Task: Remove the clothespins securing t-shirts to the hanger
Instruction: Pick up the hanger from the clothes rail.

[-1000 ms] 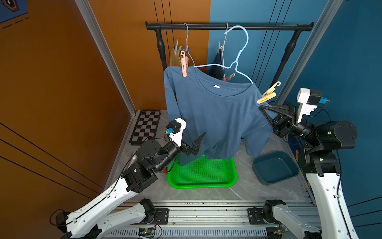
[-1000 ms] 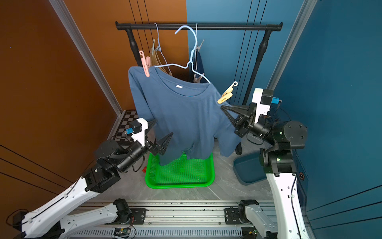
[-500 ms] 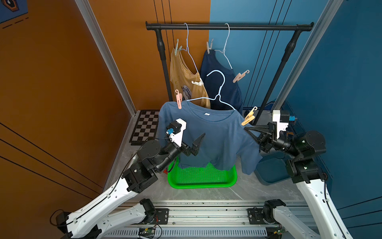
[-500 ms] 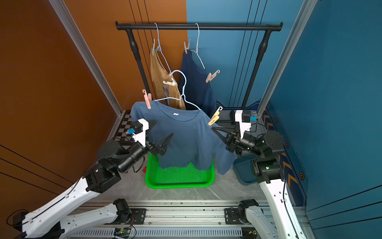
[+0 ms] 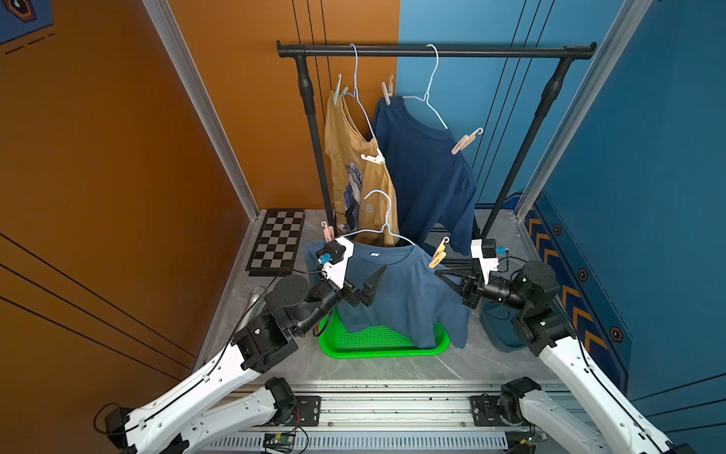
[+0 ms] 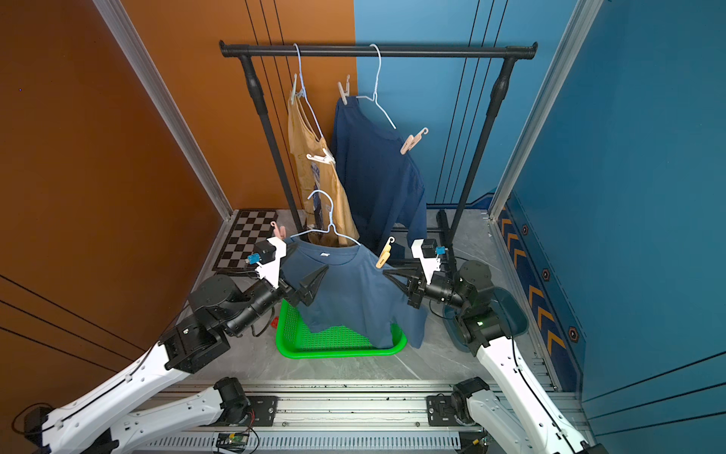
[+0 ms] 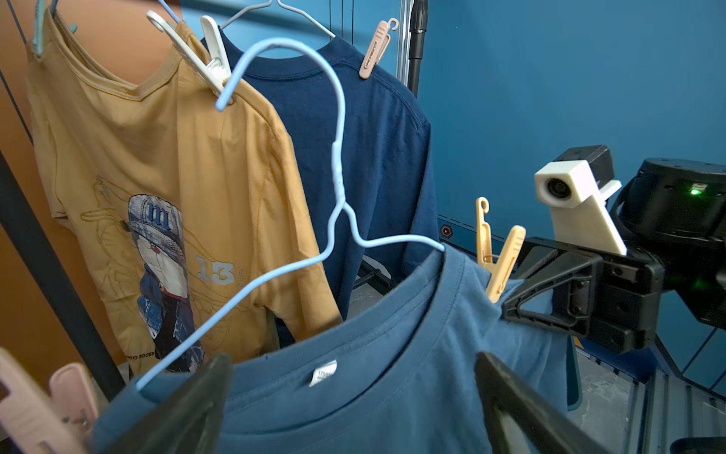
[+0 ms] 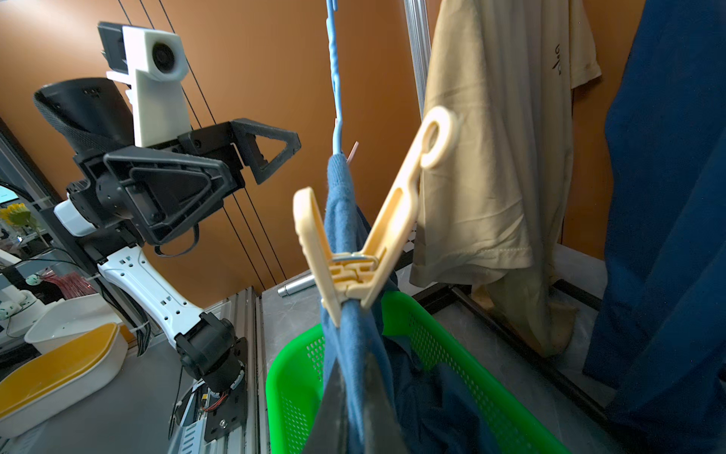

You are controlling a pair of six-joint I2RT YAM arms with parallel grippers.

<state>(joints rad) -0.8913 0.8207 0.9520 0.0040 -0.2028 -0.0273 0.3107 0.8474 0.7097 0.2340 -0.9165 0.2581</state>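
The slate-blue short-sleeved t-shirt (image 5: 404,298) on its pale-blue wire hanger (image 5: 387,220) has come down from rail height, and its hem is now in the green perforated plastic basket (image 5: 377,350). The right fingers (image 7: 565,275) pinch its shoulder below the yellow plastic clothespin (image 8: 353,251). The left fingers (image 7: 196,393) stay spread wide at the collar.

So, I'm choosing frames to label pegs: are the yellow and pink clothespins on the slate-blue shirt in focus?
Left wrist view: yellow clothespin sharp, pink clothespin close and blurred. Right wrist view: yellow one crisp. In both top views: small but clear.
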